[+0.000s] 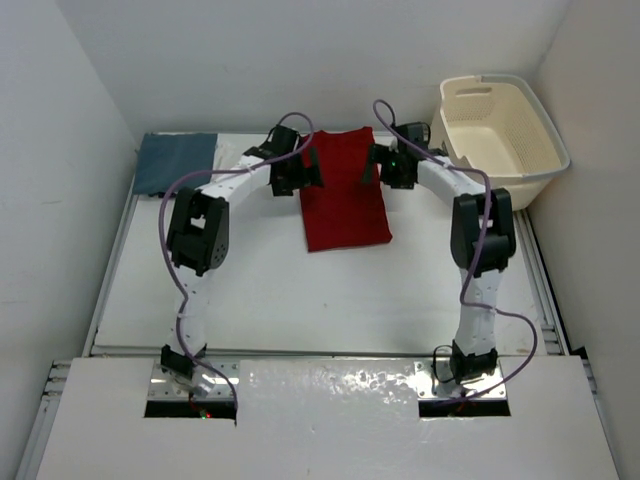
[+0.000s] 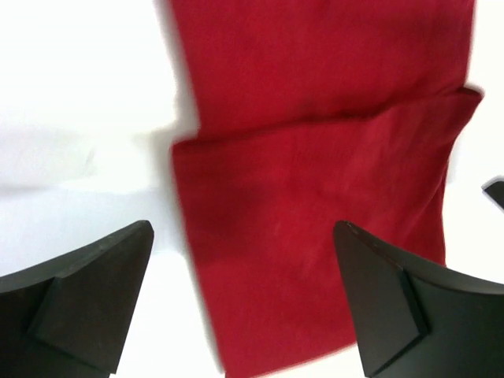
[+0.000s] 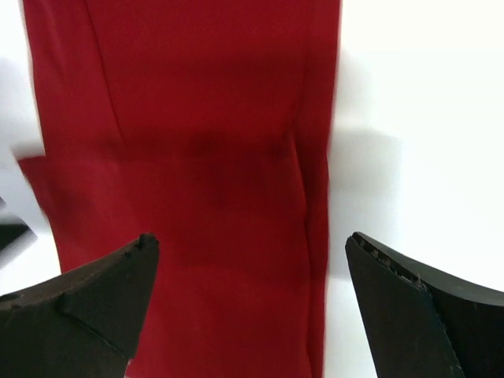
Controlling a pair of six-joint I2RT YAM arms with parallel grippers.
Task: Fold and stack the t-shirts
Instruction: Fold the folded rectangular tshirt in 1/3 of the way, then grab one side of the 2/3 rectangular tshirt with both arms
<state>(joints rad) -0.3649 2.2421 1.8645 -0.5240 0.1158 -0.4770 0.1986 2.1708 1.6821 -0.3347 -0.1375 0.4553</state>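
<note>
The red t-shirt [image 1: 344, 188] lies on the white table as a long narrow strip, its sides folded in. My left gripper [image 1: 303, 173] is open over its far left edge; in the left wrist view the red cloth [image 2: 315, 197] fills the space between the black fingers [image 2: 87, 291]. My right gripper [image 1: 384, 165] is open over the far right edge, with red cloth [image 3: 197, 181] below its fingers [image 3: 409, 307]. Neither holds anything. A dusty blue-grey t-shirt [image 1: 176, 160] lies folded at the far left corner. The white t-shirt is only partly in view.
The cream perforated laundry basket [image 1: 500, 130] stands at the far right corner against the wall. White walls close in on the left, back and right of the table [image 1: 300, 290].
</note>
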